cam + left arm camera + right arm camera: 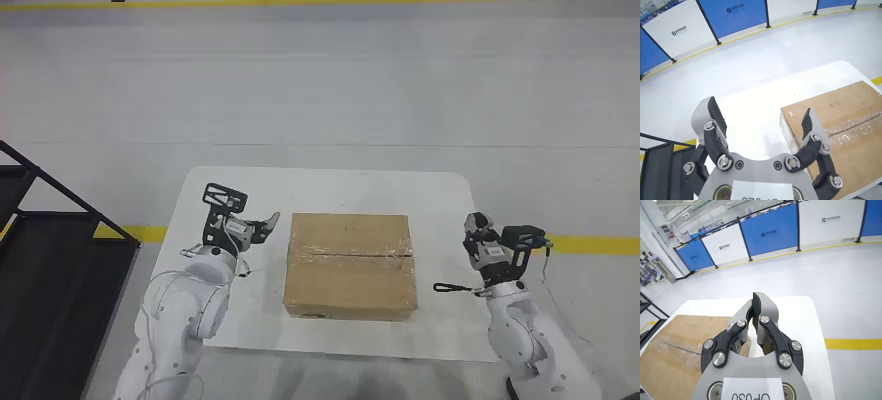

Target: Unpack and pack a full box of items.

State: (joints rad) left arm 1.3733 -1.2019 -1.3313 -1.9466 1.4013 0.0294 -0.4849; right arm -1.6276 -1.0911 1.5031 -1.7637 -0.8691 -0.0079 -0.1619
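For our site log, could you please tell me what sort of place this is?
Probably a factory hall: blue-and-white barrier panels, yellow floor lines, and a taped cardboard box on a white table.

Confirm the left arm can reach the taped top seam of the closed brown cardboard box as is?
Probably yes. The left gripper, open, sits just beside the brown cardboard box on the white table, and nothing lies between it and the clear-taped seam.

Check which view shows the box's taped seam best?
Top view: the whole tape seam runs across the closed box, unobstructed. Left wrist view catches one stretch past the left gripper; right wrist view another stretch, partly behind the right gripper.
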